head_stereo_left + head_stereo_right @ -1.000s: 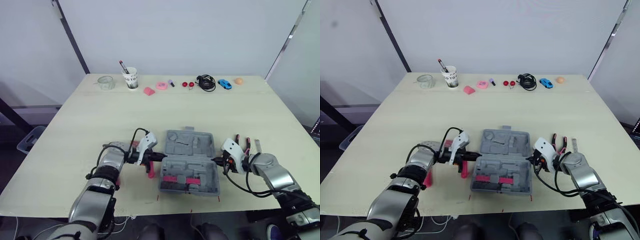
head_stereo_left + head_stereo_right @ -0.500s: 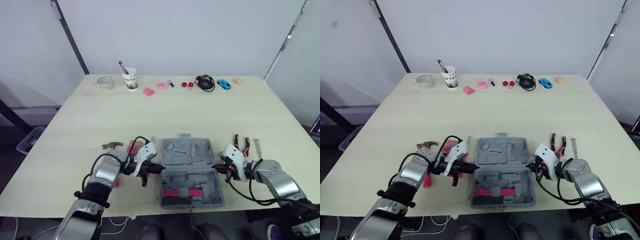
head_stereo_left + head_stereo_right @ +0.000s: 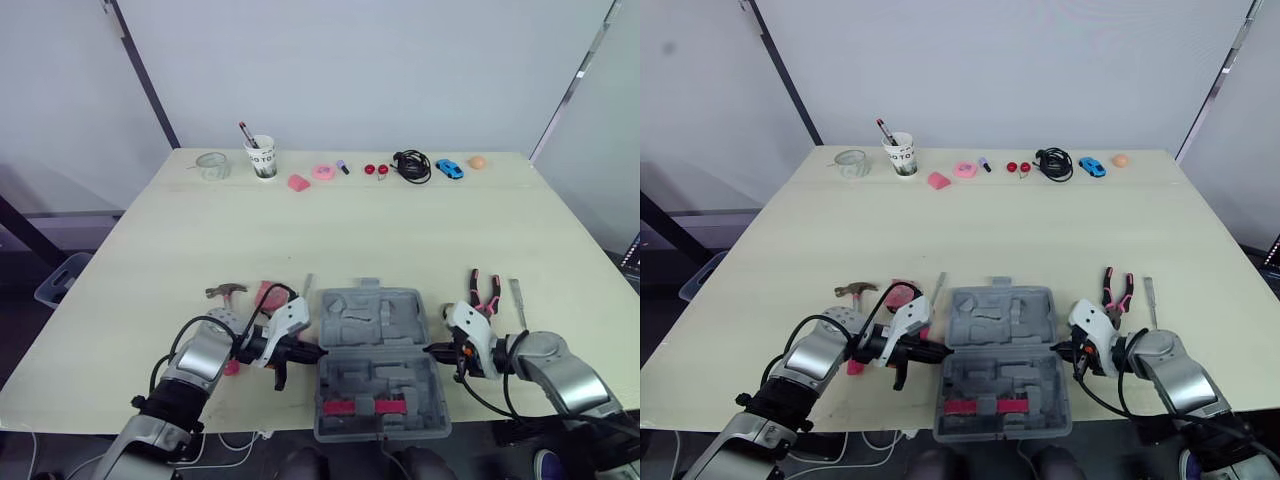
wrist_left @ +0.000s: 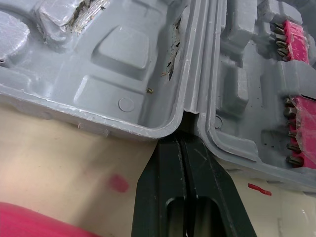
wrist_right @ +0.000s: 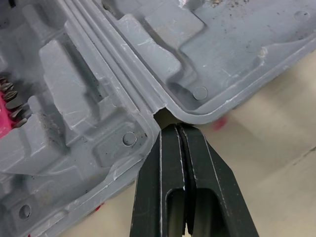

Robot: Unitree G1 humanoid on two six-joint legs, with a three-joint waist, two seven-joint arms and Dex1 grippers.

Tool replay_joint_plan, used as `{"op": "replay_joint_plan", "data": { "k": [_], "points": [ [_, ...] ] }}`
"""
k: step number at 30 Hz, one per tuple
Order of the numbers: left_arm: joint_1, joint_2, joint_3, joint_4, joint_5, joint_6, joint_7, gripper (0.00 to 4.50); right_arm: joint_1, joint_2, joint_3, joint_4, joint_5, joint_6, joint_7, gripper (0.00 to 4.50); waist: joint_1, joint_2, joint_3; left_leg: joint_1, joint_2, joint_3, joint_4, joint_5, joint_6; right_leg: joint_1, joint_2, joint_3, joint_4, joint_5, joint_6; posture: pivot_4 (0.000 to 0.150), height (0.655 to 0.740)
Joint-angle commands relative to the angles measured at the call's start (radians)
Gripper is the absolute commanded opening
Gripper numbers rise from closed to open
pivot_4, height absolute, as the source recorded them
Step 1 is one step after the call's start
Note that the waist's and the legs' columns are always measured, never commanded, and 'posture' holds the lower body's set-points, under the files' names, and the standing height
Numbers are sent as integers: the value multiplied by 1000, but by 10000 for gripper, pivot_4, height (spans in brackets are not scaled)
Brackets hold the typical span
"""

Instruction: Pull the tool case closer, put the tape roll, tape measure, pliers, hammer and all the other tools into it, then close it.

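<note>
Rounded silver-grey shells are covering the left forearm and the right forearm. Black cables are looping loosely along both toward the wrists. A white, blocky housing is capping each wrist. The left claw and the right claw are each showing two flat, matte black fingers, lying flush with a thin seam running between them and a slot opening near the base.
</note>
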Motion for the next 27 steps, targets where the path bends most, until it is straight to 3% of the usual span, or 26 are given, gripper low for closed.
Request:
{"op": "replay_joint_plan", "data": {
  "k": [1,27],
  "points": [
    [10,17,-20,-41,-21,-6,-17,427,8,-15,3,-44,25,16,17,0,0,0,0,0,0,0,0,0,0,0,0,0,0,0,0,1500,7400],
    [45,70,-44,-74,-48,-15,9,427,38,-34,21,-77,42,46,18,0,0,0,0,0,0,0,0,0,0,0,0,0,0,0,0,1500,7400]
  ]
}}
